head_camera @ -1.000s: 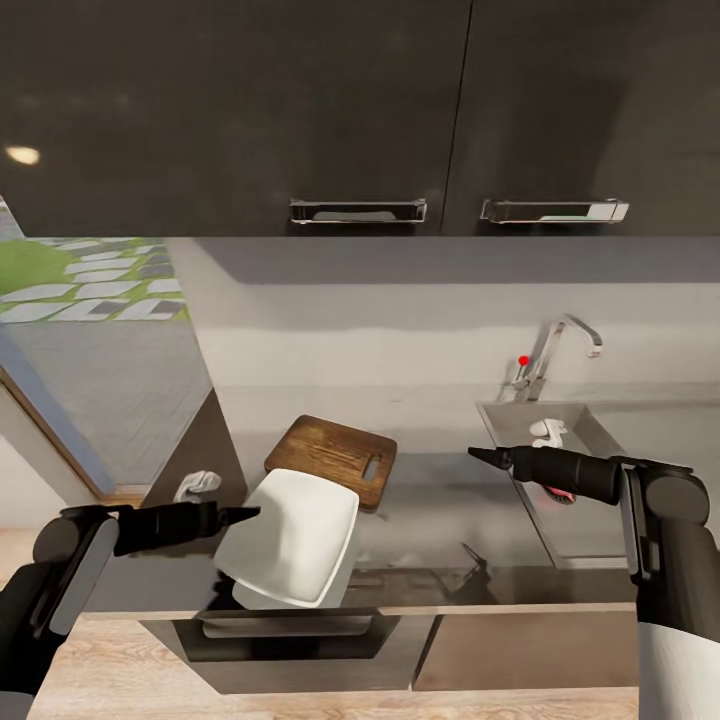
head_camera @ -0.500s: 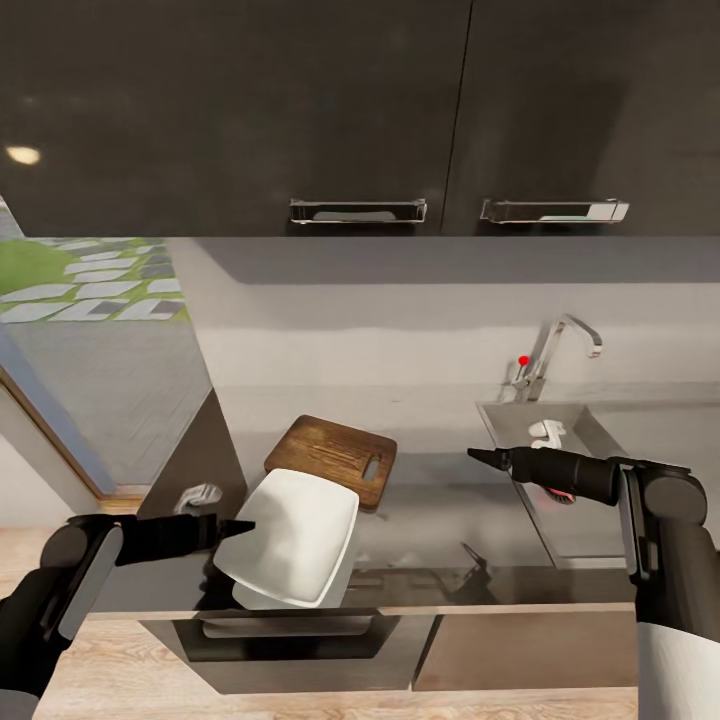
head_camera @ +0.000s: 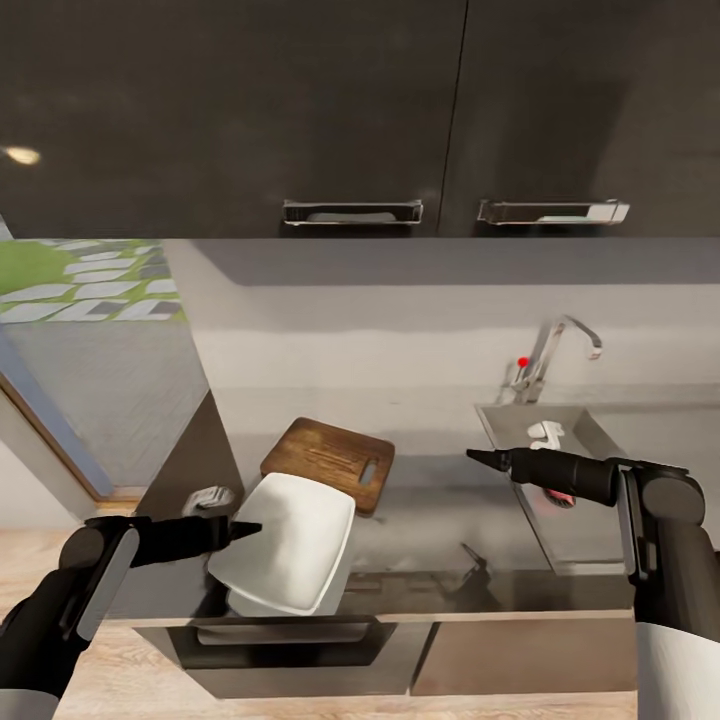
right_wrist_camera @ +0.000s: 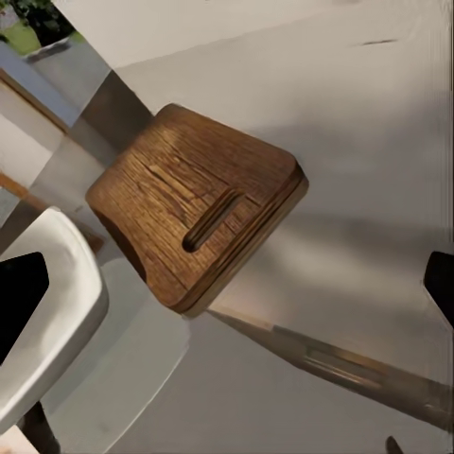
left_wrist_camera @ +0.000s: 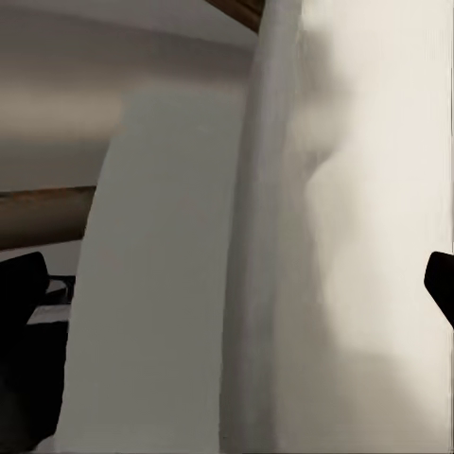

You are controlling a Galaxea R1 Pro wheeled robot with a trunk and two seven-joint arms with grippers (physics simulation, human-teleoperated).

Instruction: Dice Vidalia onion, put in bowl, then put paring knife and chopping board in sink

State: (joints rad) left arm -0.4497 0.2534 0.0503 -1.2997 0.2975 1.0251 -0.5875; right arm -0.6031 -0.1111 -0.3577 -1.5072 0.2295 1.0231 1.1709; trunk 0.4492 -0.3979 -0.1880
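The white bowl (head_camera: 290,540) sits tilted near the countertop's (head_camera: 430,520) front edge. My left gripper (head_camera: 250,527) is at its left rim, open, with the rim (left_wrist_camera: 255,236) between the fingers. The brown chopping board (head_camera: 330,460) lies just behind the bowl, its slot hole (right_wrist_camera: 213,219) toward the sink. Over the counter between board and sink (head_camera: 580,520) hovers my right gripper (head_camera: 472,456), open and empty. A slim blurred shape (right_wrist_camera: 331,361), perhaps the paring knife, lies near the board. A pale lump (head_camera: 545,432) rests in the sink; I cannot tell if it is the onion.
The chrome tap (head_camera: 555,350) with its red knob (head_camera: 523,361) stands behind the sink. Dark wall cabinets (head_camera: 350,110) hang overhead. A reddish thing (head_camera: 560,497) is partly hidden under my right forearm. A window (head_camera: 90,340) is at the left.
My left arm has dropped lower and its gripper has closed in on the bowl's left rim. The view has shifted slightly. The right arm has stayed put.
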